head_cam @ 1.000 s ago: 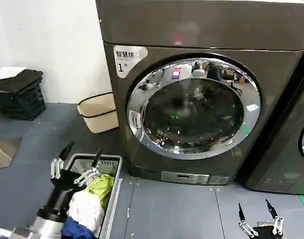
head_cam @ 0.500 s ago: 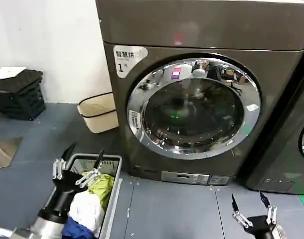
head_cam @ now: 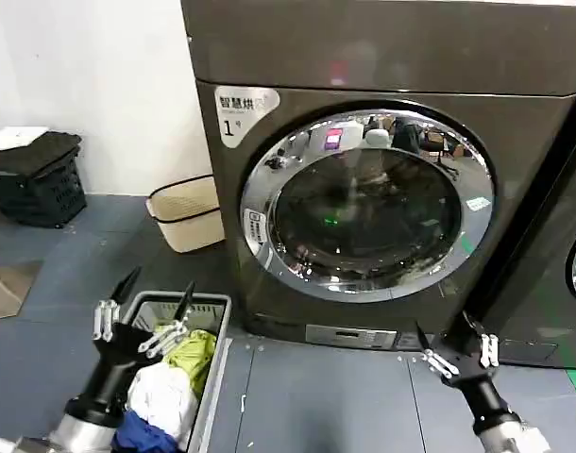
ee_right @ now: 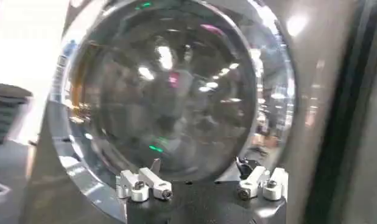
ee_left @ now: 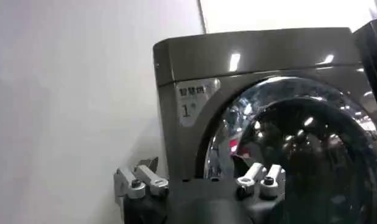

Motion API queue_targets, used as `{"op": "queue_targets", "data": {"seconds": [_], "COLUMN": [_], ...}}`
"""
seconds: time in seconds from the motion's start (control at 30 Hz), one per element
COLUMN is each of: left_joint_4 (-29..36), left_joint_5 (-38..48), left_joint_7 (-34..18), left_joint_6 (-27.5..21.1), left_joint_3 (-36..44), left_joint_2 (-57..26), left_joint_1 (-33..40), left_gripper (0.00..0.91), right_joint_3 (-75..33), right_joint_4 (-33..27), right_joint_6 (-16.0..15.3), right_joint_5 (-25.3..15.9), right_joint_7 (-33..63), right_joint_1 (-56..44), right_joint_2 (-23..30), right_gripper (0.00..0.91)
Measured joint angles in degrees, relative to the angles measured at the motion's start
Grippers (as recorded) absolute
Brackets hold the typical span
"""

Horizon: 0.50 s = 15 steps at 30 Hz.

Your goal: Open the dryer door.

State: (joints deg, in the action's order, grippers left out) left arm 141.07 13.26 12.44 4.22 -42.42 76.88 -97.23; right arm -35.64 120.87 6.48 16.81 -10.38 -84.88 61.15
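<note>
The dryer door (head_cam: 365,206), a wide chrome ring round dark glass, sits shut on the grey machine with the white "1" sticker (head_cam: 241,111). My right gripper (head_cam: 446,332) is open and raised in front of the machine's base, just below the door's lower right rim and apart from it. In the right wrist view the door (ee_right: 170,91) looms close ahead of that open right gripper (ee_right: 200,163). My left gripper (head_cam: 159,288) hangs open over the laundry basket, left of the machine. From the left wrist, the door (ee_left: 310,152) lies beyond the open left gripper (ee_left: 194,165).
A grey laundry basket (head_cam: 211,304) with clothes stands on the floor at the lower left. A beige basket (head_cam: 186,215) leans by the wall beside the dryer, and a black crate (head_cam: 38,175) sits farther left. A neighbouring dark machine (head_cam: 552,274) stands at the right.
My right gripper has risen from the bottom edge and moved up toward the door's lower right. The left gripper has shifted only slightly. The door stays shut.
</note>
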Motion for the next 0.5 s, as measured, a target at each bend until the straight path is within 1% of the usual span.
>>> {"op": "queue_targets", "data": {"seconds": [0.37,0.5], "left_joint_4": [0.4,0.6], "left_joint_5": [-0.5,-0.8], "left_joint_7": [0.6,0.8], "left_joint_6": [0.4,0.5], "left_joint_3": [0.0,0.1], "left_joint_2": [0.9,1.0], "left_joint_1": [-1.0,-1.1], "left_gripper": [0.907,0.907], "right_joint_3": [8.3,11.1], "right_joint_4": [-2.9,-4.0], "right_joint_6": [-0.1,-0.6], "right_joint_5": [4.8,5.5], "right_joint_7": [-0.6,-0.6], "right_joint_1": [10.3,13.2], "right_joint_2": [-6.1,-7.4], "right_gripper": [0.907,0.907]}}
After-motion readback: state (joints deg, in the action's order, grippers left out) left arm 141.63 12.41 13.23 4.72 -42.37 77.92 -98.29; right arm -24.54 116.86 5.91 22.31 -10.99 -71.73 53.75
